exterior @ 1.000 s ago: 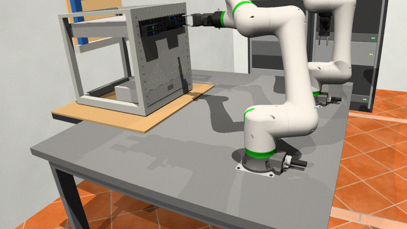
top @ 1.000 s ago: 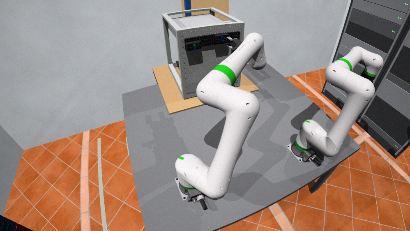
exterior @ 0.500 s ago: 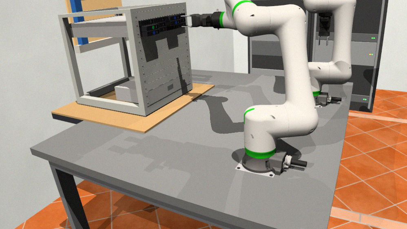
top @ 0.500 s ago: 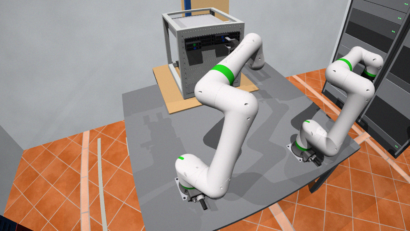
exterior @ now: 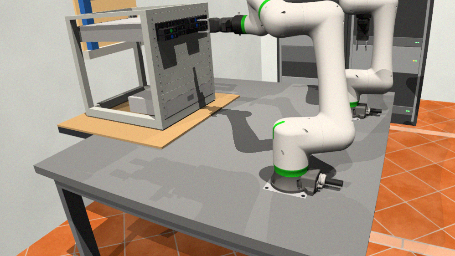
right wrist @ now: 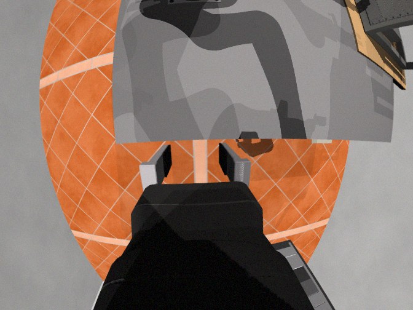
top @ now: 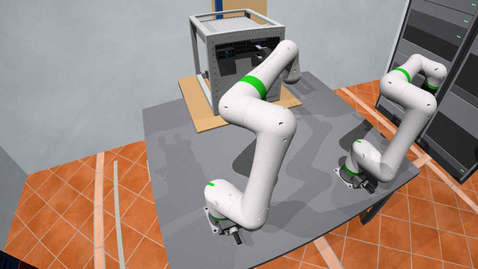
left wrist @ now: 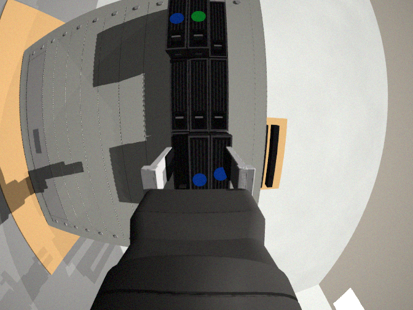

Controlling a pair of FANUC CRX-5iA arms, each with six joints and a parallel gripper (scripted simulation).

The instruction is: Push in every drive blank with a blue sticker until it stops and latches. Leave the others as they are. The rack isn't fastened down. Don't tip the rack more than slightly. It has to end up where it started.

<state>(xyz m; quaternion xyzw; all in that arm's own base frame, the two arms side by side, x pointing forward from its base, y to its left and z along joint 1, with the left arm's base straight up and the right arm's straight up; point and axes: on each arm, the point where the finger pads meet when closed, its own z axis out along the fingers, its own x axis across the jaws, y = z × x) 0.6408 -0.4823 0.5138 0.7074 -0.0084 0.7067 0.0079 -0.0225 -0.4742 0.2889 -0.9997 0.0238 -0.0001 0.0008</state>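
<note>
Black left gripper (top: 256, 50) (exterior: 198, 25) (left wrist: 200, 147), nearer, gapes vertically across horizontal black drive blanks with blue stickers (top: 255, 43) (exterior: 192, 21) (left wrist: 220, 153). Black right gripper (top: 427, 88) (exterior: 361, 49) (right wrist: 195, 144), farther, gapes too.

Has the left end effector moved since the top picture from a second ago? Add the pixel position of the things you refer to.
Yes: judged against the rack (top: 210, 66) (exterior: 156, 69) (left wrist: 246, 83), the left end effector (top: 257, 51) (exterior: 198, 25) (left wrist: 198, 157) has shifted across its front, towards the green sticker (top: 226, 51) (exterior: 171, 30) (left wrist: 198, 16).
</note>
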